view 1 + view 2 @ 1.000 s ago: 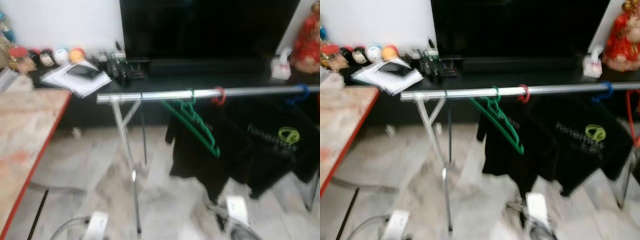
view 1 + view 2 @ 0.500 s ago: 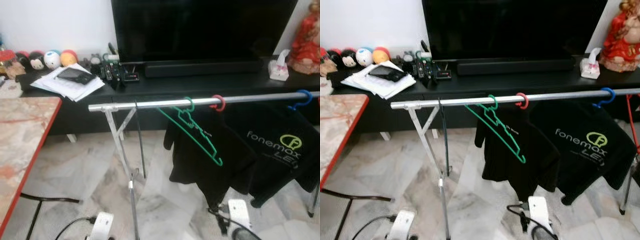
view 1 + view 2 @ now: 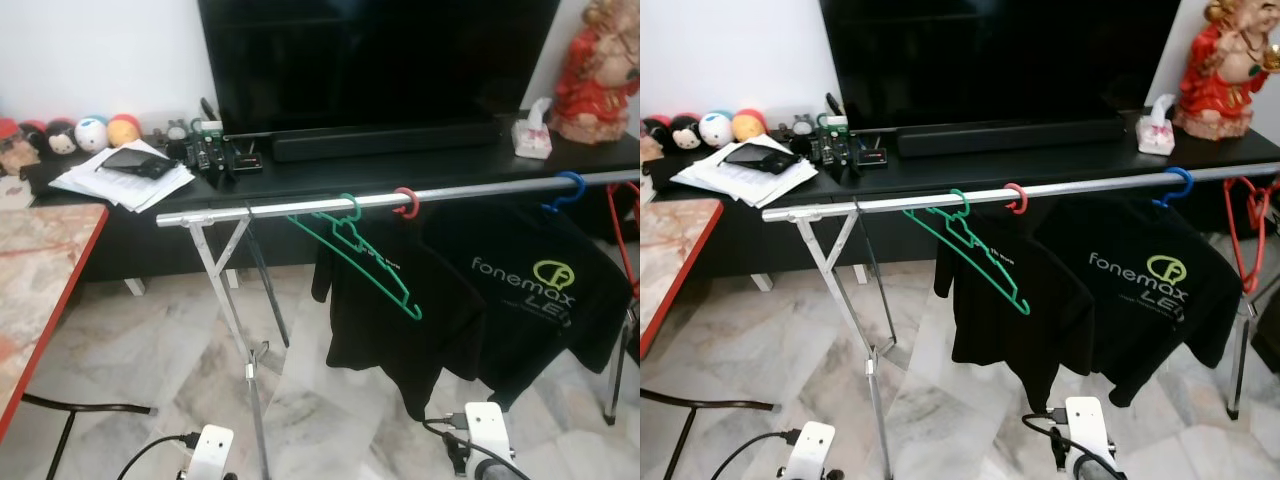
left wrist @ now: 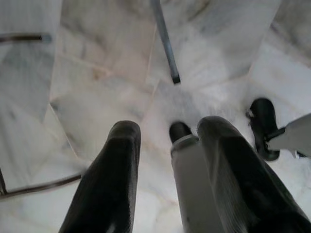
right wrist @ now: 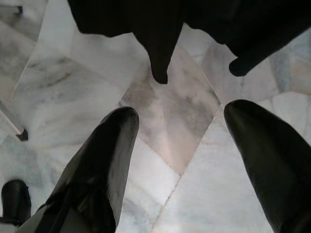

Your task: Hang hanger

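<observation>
At the far left, the corner of a red-edged table (image 3: 40, 290) is seen, and behind it round toy figures (image 3: 92, 133) and a stack of papers (image 3: 125, 178) are set on a black TV bench (image 3: 420, 165). A silver clothes rail (image 3: 300, 204) is stretched across the scene. The green hanger (image 3: 362, 262) is hooked on it, empty and tilted, just beside a red hook (image 3: 405, 203) carrying a black shirt (image 3: 395, 310). Further right, a black printed T-shirt (image 3: 545, 295) is hung from a blue hook (image 3: 570, 187), and a red hanger (image 3: 1243, 235) is hung near the rail's end. The left gripper (image 4: 167, 141) is pointed at the marble floor (image 3: 130, 350), fingers spread, nothing held. The right gripper (image 5: 177, 121) is likewise held wide and empty.
</observation>
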Robot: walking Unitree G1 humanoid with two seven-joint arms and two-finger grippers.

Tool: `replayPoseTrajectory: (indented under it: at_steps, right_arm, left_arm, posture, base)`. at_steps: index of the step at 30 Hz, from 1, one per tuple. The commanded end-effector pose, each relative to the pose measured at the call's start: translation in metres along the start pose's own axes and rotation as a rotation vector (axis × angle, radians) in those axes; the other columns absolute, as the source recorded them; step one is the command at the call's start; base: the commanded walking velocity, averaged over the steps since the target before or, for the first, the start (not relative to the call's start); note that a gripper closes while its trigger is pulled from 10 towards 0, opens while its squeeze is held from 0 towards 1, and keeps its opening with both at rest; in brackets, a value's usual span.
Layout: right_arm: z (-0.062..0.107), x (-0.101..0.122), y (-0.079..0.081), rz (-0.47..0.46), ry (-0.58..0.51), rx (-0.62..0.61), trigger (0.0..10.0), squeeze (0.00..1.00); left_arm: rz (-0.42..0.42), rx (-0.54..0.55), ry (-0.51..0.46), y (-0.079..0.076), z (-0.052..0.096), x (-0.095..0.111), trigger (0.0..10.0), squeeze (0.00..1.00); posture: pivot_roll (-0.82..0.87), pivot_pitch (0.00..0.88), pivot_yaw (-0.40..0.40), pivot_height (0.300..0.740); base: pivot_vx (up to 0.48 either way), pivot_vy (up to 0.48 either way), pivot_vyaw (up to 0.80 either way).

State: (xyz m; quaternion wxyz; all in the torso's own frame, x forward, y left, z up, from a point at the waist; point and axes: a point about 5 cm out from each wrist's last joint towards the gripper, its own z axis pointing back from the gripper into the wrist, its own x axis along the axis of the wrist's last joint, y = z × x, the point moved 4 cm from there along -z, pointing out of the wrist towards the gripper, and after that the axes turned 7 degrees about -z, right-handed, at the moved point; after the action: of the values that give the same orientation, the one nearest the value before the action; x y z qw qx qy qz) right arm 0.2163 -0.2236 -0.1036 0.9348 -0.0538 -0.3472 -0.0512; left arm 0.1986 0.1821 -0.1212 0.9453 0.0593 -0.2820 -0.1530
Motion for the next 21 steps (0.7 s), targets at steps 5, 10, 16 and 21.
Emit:
replayPoseTrajectory:
  at_steps: [5, 10, 16, 21]
  right_arm:
    - [-0.001, 0.001, 0.003, 0.002, 0.0, 0.017, 10.0, 0.0]
    - [-0.001, 0.005, 0.005, 0.008, -0.012, 0.028, 10.0, 0.0]
    - [-0.003, 0.024, 0.013, 0.045, -0.085, 0.063, 10.0, 0.0]
    - [-0.003, 0.039, 0.012, 0.011, -0.159, 0.069, 10.0, 0.0]
  left_arm:
    - [-0.001, 0.001, 0.02, 0.0, 0.001, -0.006, 10.0, 0.0]
    - [0.003, 0.005, 0.024, 0.001, 0.001, -0.007, 10.0, 0.0]
    - [0.009, 0.007, 0.025, 0.0, 0.001, -0.008, 10.0, 0.0]
    - [0.009, 0.004, 0.027, -0.002, 0.001, -0.009, 10.0, 0.0]
  posture:
    - [-0.12, 0.0, -0.006, 0.74]
    - [-0.12, 0.0, -0.005, 0.74]
    - [-0.13, 0.0, -0.007, 0.74]
    - [-0.14, 0.0, -0.007, 0.74]
  base:
    - [0.0, -0.334, 0.0]
    - [0.0, -0.315, 0.0]
    - [0.0, 0.0, 0.0]
    - [0.0, 0.0, 0.0]
